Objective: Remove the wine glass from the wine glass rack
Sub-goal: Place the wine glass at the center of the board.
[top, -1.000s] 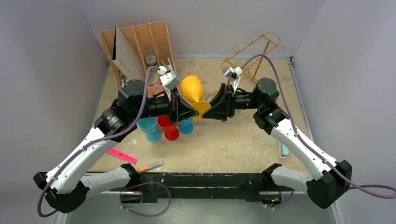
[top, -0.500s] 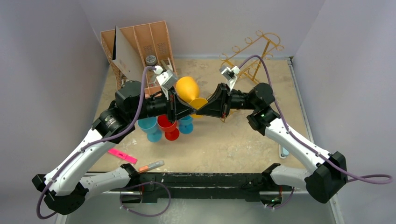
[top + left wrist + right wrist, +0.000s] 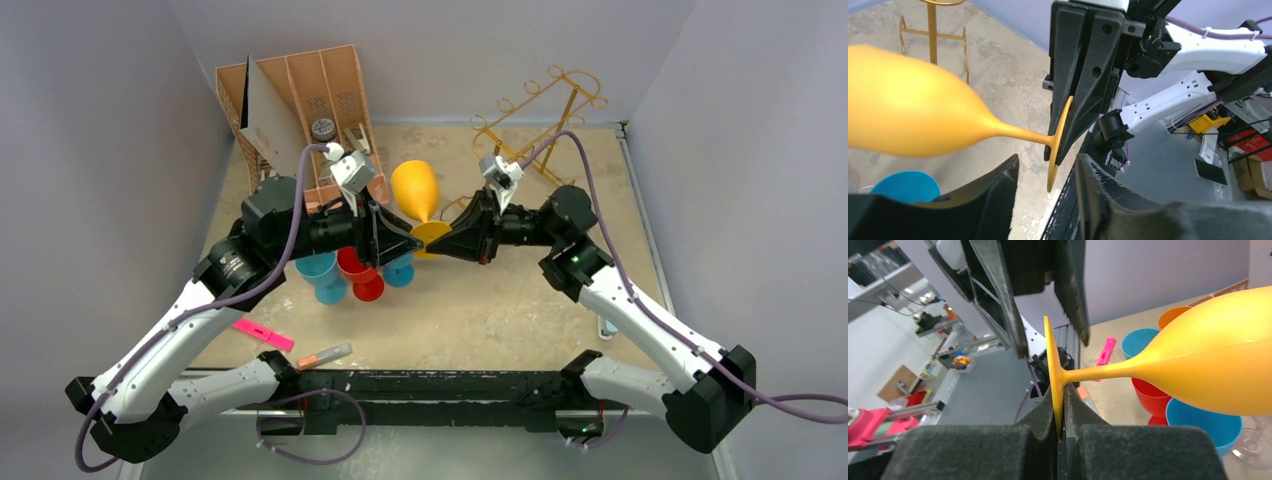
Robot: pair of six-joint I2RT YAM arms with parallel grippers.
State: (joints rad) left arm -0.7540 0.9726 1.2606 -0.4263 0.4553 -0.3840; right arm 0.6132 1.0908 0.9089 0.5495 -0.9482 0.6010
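Note:
The yellow wine glass (image 3: 414, 188) hangs sideways in mid-air over the table's middle, bowl (image 3: 908, 100) pointing away from its flat base. My right gripper (image 3: 447, 240) is shut on the base disc's edge, with both pads (image 3: 1075, 405) pressed against the disc (image 3: 1052, 365). My left gripper (image 3: 400, 236) faces it from the left and stands open. Its fingers (image 3: 998, 195) sit either side of the disc's lower edge without touching it. The gold wire wine glass rack (image 3: 545, 110) stands at the back right, apart from the glass, and its frame (image 3: 933, 30) shows behind the bowl.
Blue (image 3: 320, 275) and red (image 3: 358, 272) cups cluster on the table just below the glass. A tan slotted organiser (image 3: 300, 90) stands at the back left. A pink marker (image 3: 262, 333) and an orange-tipped marker (image 3: 325, 355) lie near the front edge. A clear glass (image 3: 1255, 440) stands by the cups.
The right gripper closed on the glass's base, then the left gripper opened off it. The glass tilted left and back to the right.

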